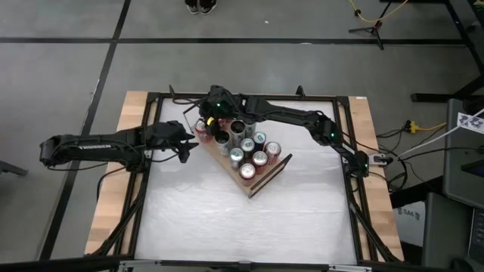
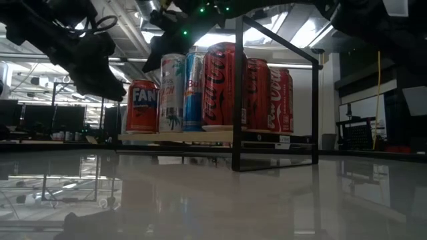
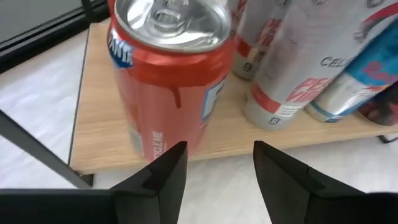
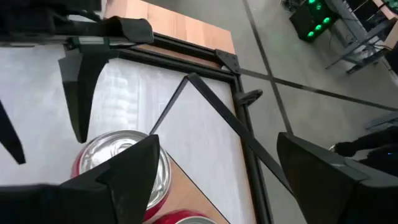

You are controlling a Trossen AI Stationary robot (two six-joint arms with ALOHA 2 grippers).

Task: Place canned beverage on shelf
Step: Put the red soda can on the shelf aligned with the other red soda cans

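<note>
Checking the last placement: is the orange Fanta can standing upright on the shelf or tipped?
Upright. The Fanta can stands on its base on the shelf, its lid level in the left wrist view, beside the other cans.

Upright orange can (image 3: 171, 74) at the wooden shelf's (image 3: 99, 118) end.

A smooth grey concrete floor (image 1: 60, 68) surrounds the work area, crossed by dark straight tape lines (image 1: 106, 64). A yellow cable (image 1: 376, 13) loops beside a black tripod stand (image 1: 372, 30) on the floor, and a pair of dark shoes (image 1: 201, 6) stands at the far edge. Seen from low down, the room behind is dim, with bright ceiling light panels (image 2: 303, 30), exposed beams, dark computer monitors (image 2: 40, 119) on distant desks, and a grey equipment rack (image 1: 463, 189) to one side.
</note>
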